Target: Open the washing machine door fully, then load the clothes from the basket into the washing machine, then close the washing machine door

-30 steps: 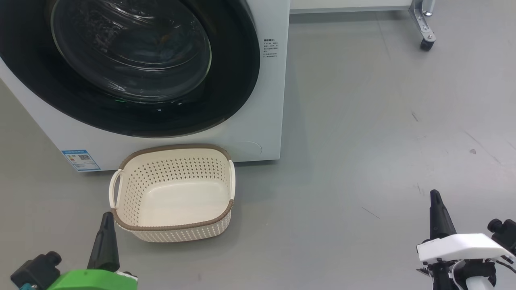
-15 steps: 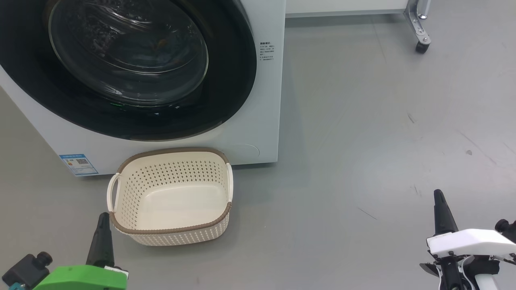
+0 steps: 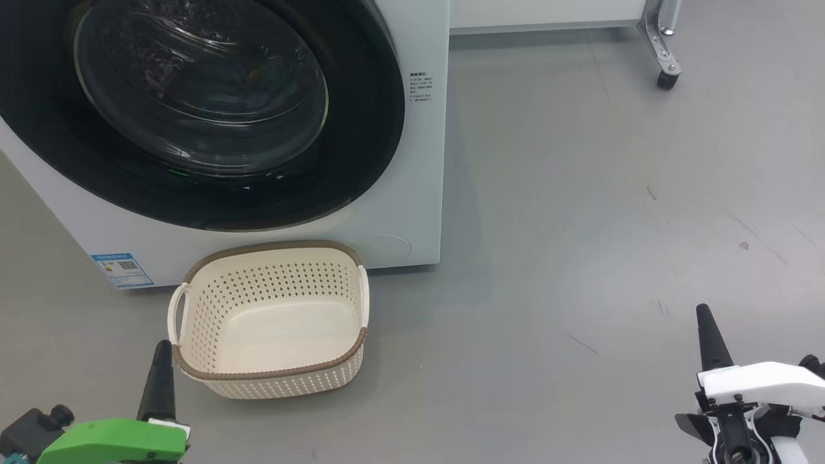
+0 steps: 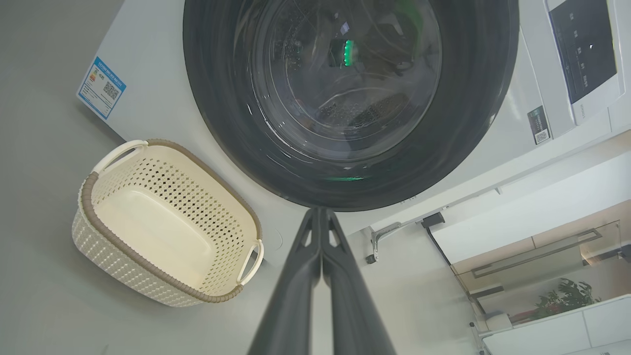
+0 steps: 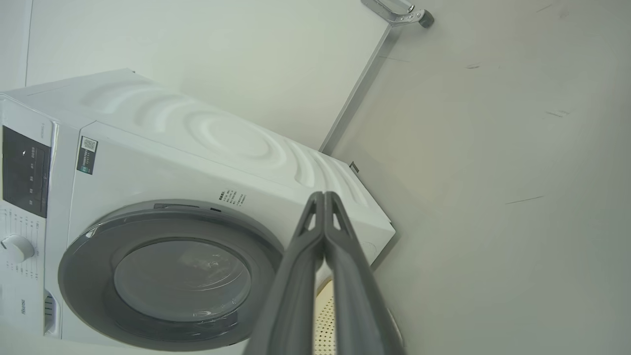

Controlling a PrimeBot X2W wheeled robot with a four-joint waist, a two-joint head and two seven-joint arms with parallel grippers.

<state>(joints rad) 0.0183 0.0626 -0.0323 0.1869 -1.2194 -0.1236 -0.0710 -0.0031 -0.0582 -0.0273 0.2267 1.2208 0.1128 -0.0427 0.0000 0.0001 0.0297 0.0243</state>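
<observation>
Head view: perforated cream basket (image 3: 283, 385) before glossy round door (image 3: 193, 103) (left gripper (image 3: 162, 349) and right gripper (image 3: 705, 317) pressed together).

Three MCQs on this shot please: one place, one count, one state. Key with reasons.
1. Where is the cream perforated plastic basket? A) on the grey floor before the white front-loading washing machine B) atop the machine C) inside the drum
2. Its side handles? A) none B) two C) four
3. The round black-rimmed glass door is: A) wide open B) shut C) missing
Key: 1A, it stands at the machine's foot; 2B, one loop at each end; 3B, its rim lies flush on the front.
</observation>
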